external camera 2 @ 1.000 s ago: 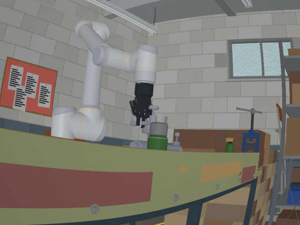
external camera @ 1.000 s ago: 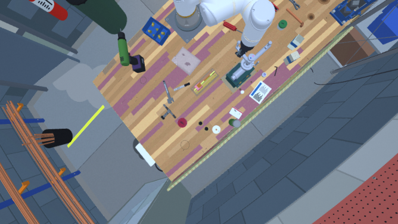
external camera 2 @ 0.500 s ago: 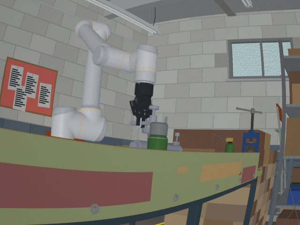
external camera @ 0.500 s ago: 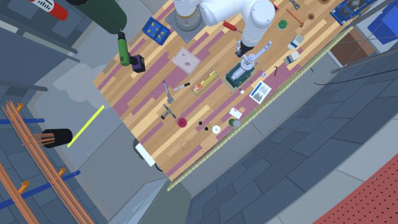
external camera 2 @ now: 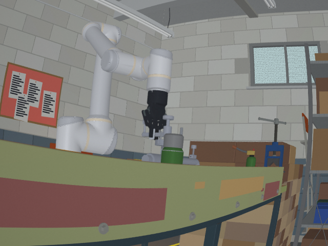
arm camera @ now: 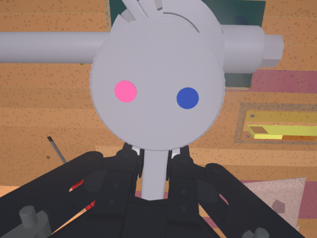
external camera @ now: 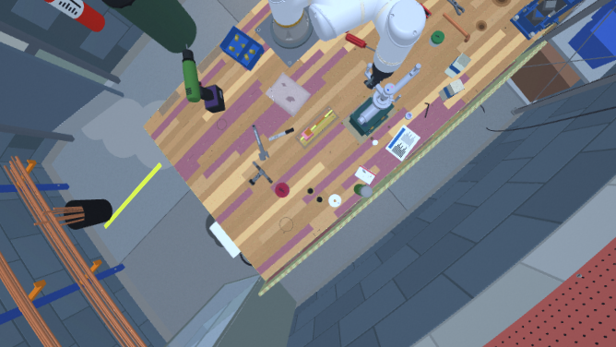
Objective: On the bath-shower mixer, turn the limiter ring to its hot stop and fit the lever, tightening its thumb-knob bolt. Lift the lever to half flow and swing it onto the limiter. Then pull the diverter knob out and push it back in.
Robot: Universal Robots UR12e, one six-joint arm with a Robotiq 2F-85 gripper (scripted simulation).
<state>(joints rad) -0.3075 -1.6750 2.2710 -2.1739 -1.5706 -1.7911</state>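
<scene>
The grey bath-shower mixer (external camera: 374, 113) stands on a dark green base near the bench's right edge. Its round cap (arm camera: 157, 82) carries a pink dot and a blue dot. The lever (arm camera: 154, 174) sticks out from under the cap and is held by my gripper (arm camera: 154, 169), which is closed around it. In the side camera the gripper (external camera: 376, 80) sits at the mixer's far side. A long grey spout (arm camera: 48, 47) runs left from the body. A short stub (arm camera: 266, 50) sticks out on the right.
A yellow tray (arm camera: 279, 125) lies on the bench beside the mixer. A green can (external camera 2: 172, 152) stands at the bench's front edge. A printed sheet (external camera: 402, 143), a pink cloth (external camera: 288, 93) and scattered hand tools lie around. A blue vise (external camera 2: 274, 152) stands far right.
</scene>
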